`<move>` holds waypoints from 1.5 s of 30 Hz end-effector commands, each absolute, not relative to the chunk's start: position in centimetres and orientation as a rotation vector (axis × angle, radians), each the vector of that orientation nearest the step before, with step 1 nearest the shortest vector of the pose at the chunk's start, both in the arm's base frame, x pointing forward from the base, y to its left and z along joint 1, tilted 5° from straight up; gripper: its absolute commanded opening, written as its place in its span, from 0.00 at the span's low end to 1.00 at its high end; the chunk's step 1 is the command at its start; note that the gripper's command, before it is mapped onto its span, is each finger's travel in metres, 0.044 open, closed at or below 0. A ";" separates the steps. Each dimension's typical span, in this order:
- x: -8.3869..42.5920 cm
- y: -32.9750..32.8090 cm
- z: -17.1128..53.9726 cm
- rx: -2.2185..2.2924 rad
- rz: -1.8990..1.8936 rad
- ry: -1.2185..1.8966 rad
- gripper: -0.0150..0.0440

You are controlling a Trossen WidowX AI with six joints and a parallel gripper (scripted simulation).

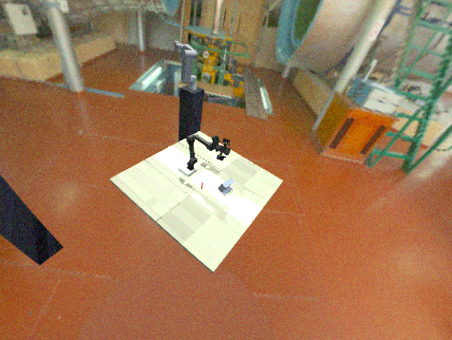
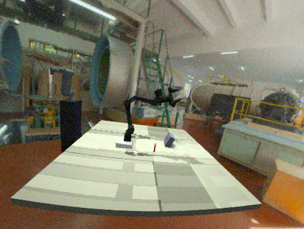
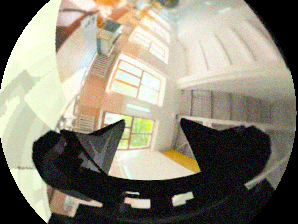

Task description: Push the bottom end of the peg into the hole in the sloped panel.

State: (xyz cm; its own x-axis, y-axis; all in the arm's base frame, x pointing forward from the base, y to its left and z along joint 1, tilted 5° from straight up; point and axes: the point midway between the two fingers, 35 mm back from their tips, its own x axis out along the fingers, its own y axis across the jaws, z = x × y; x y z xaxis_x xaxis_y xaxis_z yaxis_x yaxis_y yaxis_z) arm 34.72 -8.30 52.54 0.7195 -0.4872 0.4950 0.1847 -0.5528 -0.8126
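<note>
A thin red peg (image 1: 202, 185) (image 2: 154, 147) stands upright, or nearly so, on the pale table (image 1: 209, 252) (image 2: 134, 205). A small blue-grey sloped panel (image 1: 228, 183) (image 2: 169, 140) stands a short way to its right in the top and exterior views. The hole in its face is too small to make out. My gripper (image 1: 225, 150) (image 2: 179, 94) (image 3: 153, 121) is wide open with nothing between its fingers. It is high above the table, well above the peg and the panel, and points outward, roughly level. Peg and panel are not visible in the wrist view.
The arm's white base (image 1: 188, 171) (image 2: 124, 144) sits on the table to the left of the peg in the top and exterior views. A dark pedestal (image 1: 190, 114) (image 2: 71, 123) carrying a grey arm stands beyond the table edge. Shadows and light patches cross the table top.
</note>
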 end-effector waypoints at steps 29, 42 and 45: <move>39.4 -15.0 30.4 -2.468 0.293 0.779 1.00; 35.6 -16.4 21.7 -2.394 0.860 0.833 1.00; 34.4 -16.4 19.9 -2.354 0.986 0.828 1.00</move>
